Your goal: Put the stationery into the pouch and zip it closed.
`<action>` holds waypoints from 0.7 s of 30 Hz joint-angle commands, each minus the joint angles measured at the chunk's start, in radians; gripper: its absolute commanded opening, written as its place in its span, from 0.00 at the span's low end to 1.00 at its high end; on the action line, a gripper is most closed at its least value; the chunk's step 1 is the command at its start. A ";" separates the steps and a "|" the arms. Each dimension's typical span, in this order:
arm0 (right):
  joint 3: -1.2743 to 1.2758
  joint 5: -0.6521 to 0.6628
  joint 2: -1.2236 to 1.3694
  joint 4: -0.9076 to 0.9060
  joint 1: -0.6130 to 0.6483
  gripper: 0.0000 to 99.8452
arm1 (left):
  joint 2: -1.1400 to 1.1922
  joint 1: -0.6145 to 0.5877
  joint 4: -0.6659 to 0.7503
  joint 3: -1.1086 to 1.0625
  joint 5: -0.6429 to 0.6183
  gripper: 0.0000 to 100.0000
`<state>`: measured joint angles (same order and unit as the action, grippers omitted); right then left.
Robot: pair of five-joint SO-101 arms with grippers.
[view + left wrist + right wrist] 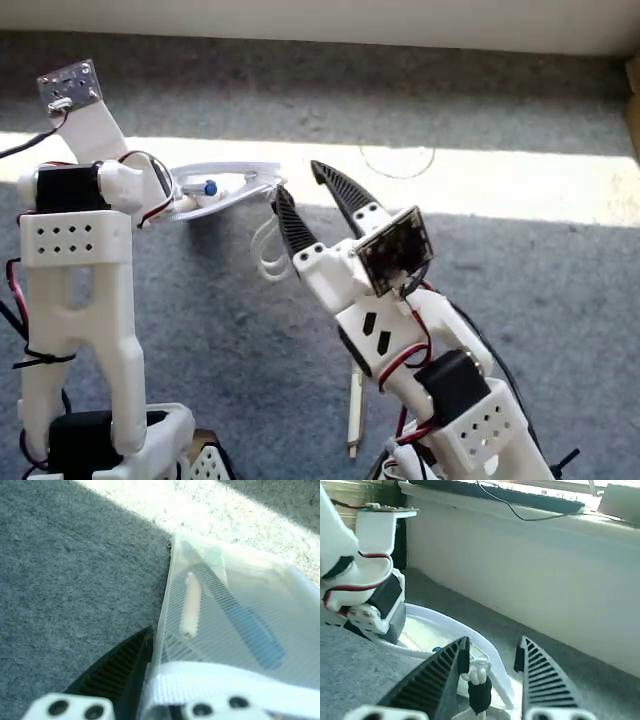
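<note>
Sunlight bands the far side of the grey desk [560, 300], where the clear pouch [228, 183] hangs just above the surface at left of centre. The left gripper [183, 203] is clenched on the pouch's left end. In its wrist view, one black finger [120, 670] lies along the edge beside a white strap [225, 685]. Through the ribbed plastic show a white stick [190, 607], a blue pen [255, 630] and a small green item [216, 557].

The right gripper [298, 180] sits at the pouch's right end, its fingers spread and holding nothing. A black zip tab on a white cord [479, 692] dangles just beside one finger [437, 672]. A pale pen [354, 410] lies on the desk near the right arm's base, well apart from the pouch.
</note>
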<state>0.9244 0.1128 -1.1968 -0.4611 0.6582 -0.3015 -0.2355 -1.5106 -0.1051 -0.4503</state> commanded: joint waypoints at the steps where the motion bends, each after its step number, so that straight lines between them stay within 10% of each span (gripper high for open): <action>1: -0.110 -0.089 -0.027 -0.189 -0.045 0.15 | 0.018 -0.018 0.014 -0.007 0.011 0.04; 21: -0.064 -0.262 0.030 -0.691 -0.051 0.15 | 0.019 -0.016 0.014 -0.007 0.011 0.04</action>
<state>0.8615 -0.1343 -1.1983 -1.1270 0.6183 -0.3015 -0.2355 -1.5106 -0.1051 -0.4503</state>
